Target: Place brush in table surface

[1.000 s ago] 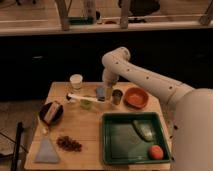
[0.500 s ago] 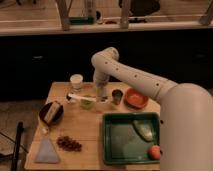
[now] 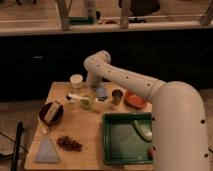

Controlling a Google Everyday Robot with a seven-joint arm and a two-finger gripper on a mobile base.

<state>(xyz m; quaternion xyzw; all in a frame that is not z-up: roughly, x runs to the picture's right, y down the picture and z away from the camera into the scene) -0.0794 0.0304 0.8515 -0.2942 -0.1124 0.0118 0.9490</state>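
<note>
A: What sits at the left of the light wooden table surface (image 3: 85, 125)?
B: A blue-grey triangular cloth (image 3: 47, 150) lies at the near left corner. A dark round bowl (image 3: 51, 113) stands farther back, and a small brown clump (image 3: 69, 144) is just right of the cloth.
A: And the slim white stick-like brush (image 3: 75, 96)?
B: It lies flat on the surface toward the far side, just nearer than a white paper cup (image 3: 76, 81). Its middle is by a small green cup (image 3: 86, 103).
A: Where is the gripper (image 3: 92, 93)?
B: Low over the far middle of the surface, above the brush's right half and beside a blue-grey rectangular block (image 3: 102, 93). I cannot tell whether it is apart, together or clamped on anything.
A: Farther right?
B: A small metal cup (image 3: 117, 96), then an orange shallow bowl (image 3: 135, 100). A green rectangular tray (image 3: 127, 137) fills the near right corner, partly behind the robot's white arm (image 3: 175, 120).
</note>
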